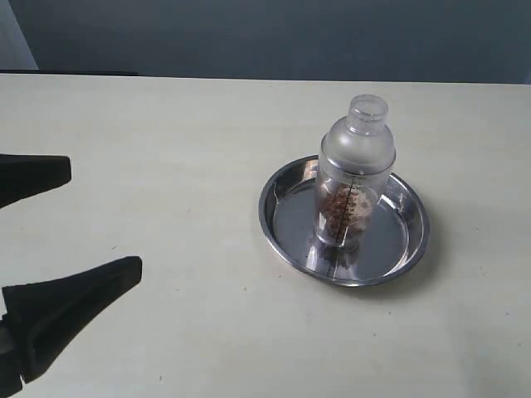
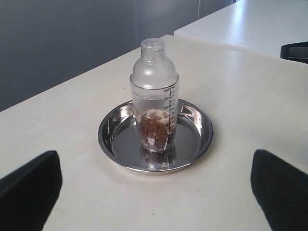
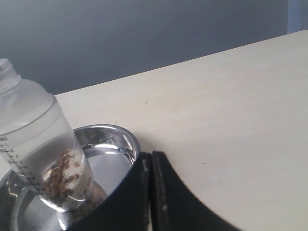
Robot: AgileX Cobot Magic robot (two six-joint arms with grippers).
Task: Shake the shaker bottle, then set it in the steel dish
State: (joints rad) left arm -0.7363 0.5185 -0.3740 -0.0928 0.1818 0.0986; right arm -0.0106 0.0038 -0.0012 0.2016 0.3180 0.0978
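The shaker bottle (image 1: 357, 178) stands upright in the middle of the steel dish (image 1: 412, 240), cap on, with brown pellets in its lower part. At the left of the exterior view my left gripper (image 1: 104, 217) is open, well apart from the dish, with nothing between its black fingers. The left wrist view faces the bottle (image 2: 155, 101) and dish (image 2: 198, 129) across bare tabletop, with the left gripper (image 2: 155, 155) spread wide. My right gripper (image 3: 150, 155) is shut on nothing, close beside the dish rim (image 3: 126, 139) and near the bottle (image 3: 38, 139). It is out of the exterior view.
The dish rests on a cream tabletop (image 1: 166, 141) backed by a dark wall (image 1: 265, 33). In the left wrist view a second pale table (image 2: 250, 24) lies beyond, and a black object (image 2: 294, 50) sits at the frame's edge.
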